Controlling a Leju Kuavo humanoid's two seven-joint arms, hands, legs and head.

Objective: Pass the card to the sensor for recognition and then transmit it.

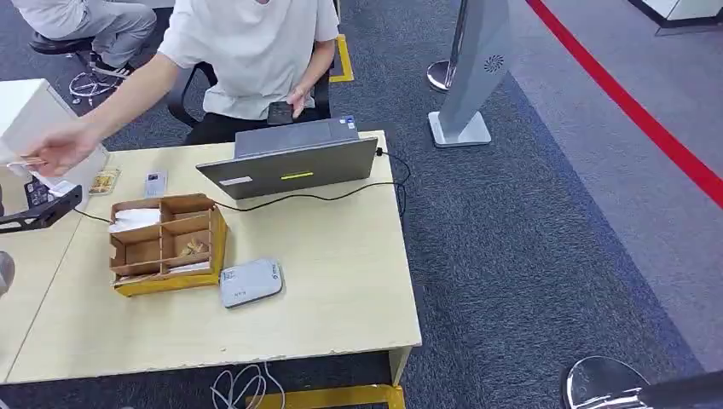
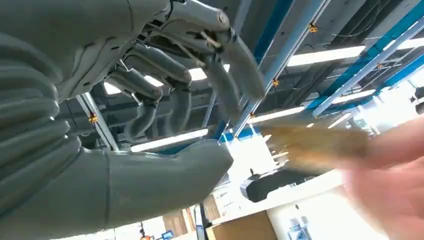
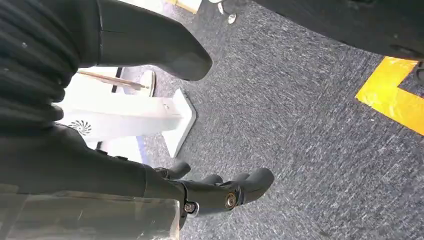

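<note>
1. While the desk (image 1: pixel 341 281) carries a laptop (image 1: pixel 290 162) at its far edge, the grey sensor (image 1: pixel 250 282) lies near its front edge beside the cardboard organizer (image 1: pixel 166 243).
2. Your left hand (image 2: pixel 165 100) hangs empty, fingers apart; your right hand (image 3: pixel 220 192) is empty over carpet, fingers loosely curled.
3. A person's hand (image 1: pixel 55 152) holds the blurred card (image 2: pixel 315 142) beyond the desk's left edge, close to your left hand.
4. You're likely at the handover, so next close on the card.

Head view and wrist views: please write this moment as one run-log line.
left hand: open, empty | person's hand: brings card near | right hand: open, above carpet | card reader: on table
</note>
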